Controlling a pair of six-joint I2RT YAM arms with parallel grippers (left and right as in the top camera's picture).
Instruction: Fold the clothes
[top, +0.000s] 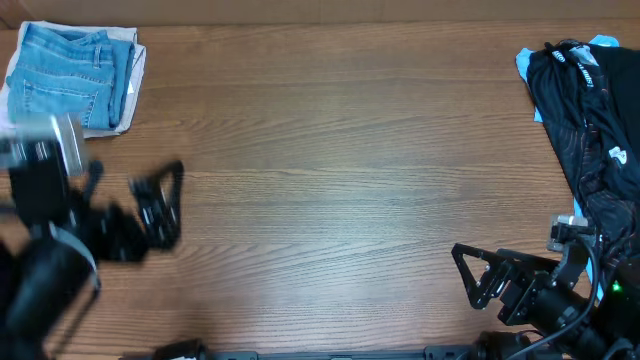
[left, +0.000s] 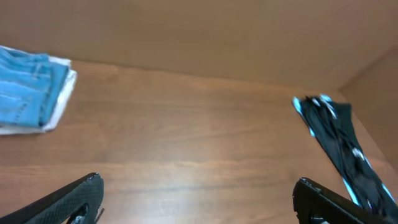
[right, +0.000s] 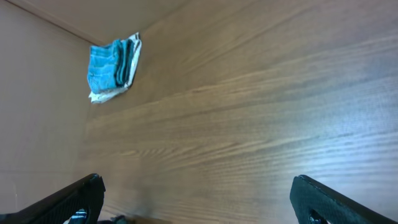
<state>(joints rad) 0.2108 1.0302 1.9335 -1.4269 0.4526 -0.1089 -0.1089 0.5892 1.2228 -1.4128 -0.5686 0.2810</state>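
I see the folded jeans at the table's far left corner, parked clear of the working space. My left gripper and right gripper sit near me, jaws apart and empty, presumably ready for the black garments heaped at the right.

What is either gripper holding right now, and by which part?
Nothing is held. The left gripper and the right gripper both stand open and empty. The folded jeans lie apart from both, untouched.

Folded jeans on table, far left corner; garment heap along right edge, well apart
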